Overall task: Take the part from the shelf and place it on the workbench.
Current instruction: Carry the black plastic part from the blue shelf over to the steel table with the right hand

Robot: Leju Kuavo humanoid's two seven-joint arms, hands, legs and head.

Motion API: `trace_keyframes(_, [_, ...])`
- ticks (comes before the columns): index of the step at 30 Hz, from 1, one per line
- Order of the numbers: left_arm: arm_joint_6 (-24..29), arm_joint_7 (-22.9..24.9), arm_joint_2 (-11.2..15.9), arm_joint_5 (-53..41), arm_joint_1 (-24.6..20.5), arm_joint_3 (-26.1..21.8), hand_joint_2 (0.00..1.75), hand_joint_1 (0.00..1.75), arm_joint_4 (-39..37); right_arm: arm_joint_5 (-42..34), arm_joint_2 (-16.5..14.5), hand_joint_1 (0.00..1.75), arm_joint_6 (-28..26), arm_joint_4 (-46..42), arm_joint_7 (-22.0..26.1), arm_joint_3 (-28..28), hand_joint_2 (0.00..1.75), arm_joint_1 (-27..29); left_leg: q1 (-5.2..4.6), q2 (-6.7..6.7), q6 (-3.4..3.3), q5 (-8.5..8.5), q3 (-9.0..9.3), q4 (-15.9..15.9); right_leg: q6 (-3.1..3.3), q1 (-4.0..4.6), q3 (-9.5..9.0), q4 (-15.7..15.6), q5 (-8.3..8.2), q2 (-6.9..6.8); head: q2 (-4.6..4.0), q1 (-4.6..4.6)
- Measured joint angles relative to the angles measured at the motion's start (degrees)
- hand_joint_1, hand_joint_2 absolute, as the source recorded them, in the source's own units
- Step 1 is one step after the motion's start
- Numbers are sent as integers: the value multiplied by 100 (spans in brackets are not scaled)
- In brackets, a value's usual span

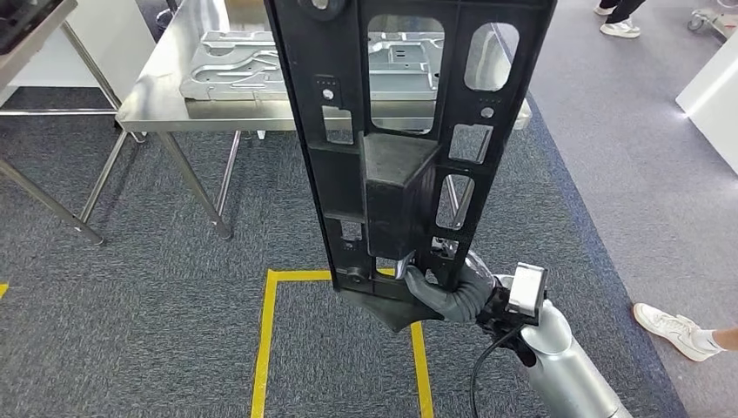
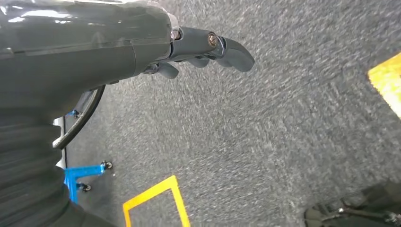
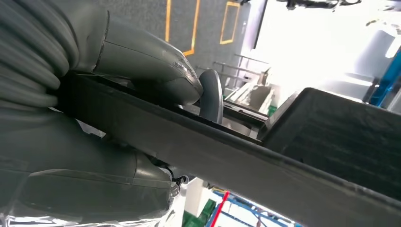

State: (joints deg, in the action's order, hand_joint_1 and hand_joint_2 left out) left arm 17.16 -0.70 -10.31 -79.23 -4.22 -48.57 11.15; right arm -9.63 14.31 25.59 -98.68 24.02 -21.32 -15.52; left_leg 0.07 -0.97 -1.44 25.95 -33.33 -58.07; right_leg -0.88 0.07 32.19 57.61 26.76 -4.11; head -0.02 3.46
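Right hand (image 1: 448, 292), lower centre of the head view, grips the bottom edge of the black part (image 1: 409, 139) — held upright, filling mid-frame. Left hand (image 2: 198, 49) hangs over grey carpet, fingers loosely apart, holding nothing. Beyond, upper left — steel tabletop (image 1: 165, 96) carrying a metal panel (image 1: 235, 65).

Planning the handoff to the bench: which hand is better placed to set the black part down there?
Right. The right hand already grips the black part at its lower end, facing the steel workbench. The left hand hangs over carpet, holding nothing.
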Motion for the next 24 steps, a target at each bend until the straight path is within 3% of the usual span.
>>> trace_keyframes(2, [4, 0, -3, -13, -5, 0, 175, 0, 0, -35, -2, 175, 17, -22, 20, -3, 175, 4, 30, 28, -57, -34, 25, 56, -59, -24, 93, 230, 167, 140, 0, -1])
trace_keyframes(5, [6, -2, -6, -45, -25, 1, 175, 0, 0, -61, -3, 175, 41, -31, 34, 2, 175, 31, 48, 62, -83, -47, 26, 73, -127, -71, 604, 1292, 670, 350, 0, -1])
trace_keyframes(6, [4, -3, -6, -51, -26, 1, 175, 0, 0, -62, -3, 175, 49, -31, 34, 1, 175, 46, 47, 79, -83, -46, 25, 70, -143, -84, 747, 1565, 735, 361, 0, -1])
trace_keyframes(7, [3, -5, -7, -52, -26, 1, 175, 0, 0, -62, -3, 175, 54, -31, 33, 1, 175, 59, 48, 97, -80, -43, 27, 66, -152, -95, 796, 1633, 686, 362, 0, -1])
trace_keyframes(8, [2, -7, -7, -54, -27, 1, 175, 0, 0, -62, -3, 175, 56, -31, 33, 1, 175, 67, 49, 114, -74, -39, 34, 61, -155, -106, 732, 1471, 534, 362, 0, -1])
trace_keyframes(10, [1, -16, -13, -57, -30, 2, 175, 0, 0, -62, -3, 175, 57, -33, 34, 1, 175, 63, 48, 141, -43, -13, 56, 52, -140, -125, 364, 682, 126, 358, 0, -2])
trace_keyframes(12, [-2, -38, -18, -64, -32, 2, 175, 0, 0, -66, -4, 175, 55, -36, 36, 2, 175, 53, 30, 157, 17, 27, 58, 40, -87, -107, 90, 94, -36, 356, 0, -2])
trace_keyframes(15, [-5, -71, -14, -78, -32, 4, 175, 0, 1, -76, -4, 175, 46, -41, 41, 4, 175, 51, 25, 159, 126, 65, 65, 48, 30, -80, 36, -24, -2, 364, -1, -1])
trace_keyframes(17, [-5, -70, -7, -90, -34, 5, 175, 0, 3, -79, 7, 175, 33, -59, 48, 6, 175, 56, 39, 150, 190, 171, 4, -144, 110, -96, -19, -54, 7, 365, -1, 0])
trace_keyframes(18, [-7, -64, -3, -96, -35, 5, 175, 0, 4, -80, 13, 175, 25, -70, 57, 7, 175, 62, 45, 147, 213, 300, -124, -419, 146, -101, -53, -67, 19, 360, 0, 0])
trace_keyframes(20, [-12, -43, 2, -104, -31, 7, 175, 0, 4, -81, 19, 175, 12, -83, 78, 6, 175, 89, 48, 144, 239, 615, -560, -1227, 193, -77, -111, -68, 75, 348, 0, 0])
trace_keyframes(21, [-15, -29, 4, -106, -26, 7, 175, 0, 4, -81, 19, 175, 9, -83, 84, 4, 175, 111, 49, 143, 242, 692, -769, -1559, 205, -63, -146, -67, 111, 347, 0, -1])
trace_keyframes(22, [-16, -16, 6, -107, -17, 7, 175, 0, 4, -81, 19, 175, 8, -83, 85, 2, 175, 134, 48, 143, 237, 657, -896, -1707, 210, -50, -189, -66, 152, 350, 0, -1])
trace_keyframes(23, [-15, -8, 8, -107, -8, 6, 175, 0, 4, -81, 19, 175, 9, -83, 86, -1, 175, 151, 46, 143, 220, 499, -907, -1617, 211, -39, -246, -66, 199, 353, 0, -1])
trace_keyframes(24, [-14, -2, 10, -105, -1, 5, 175, 0, 4, -81, 19, 175, 13, -84, 86, -4, 175, 160, 39, 144, 191, 250, -808, -1307, 206, -29, -318, -67, 252, 357, 0, -1])
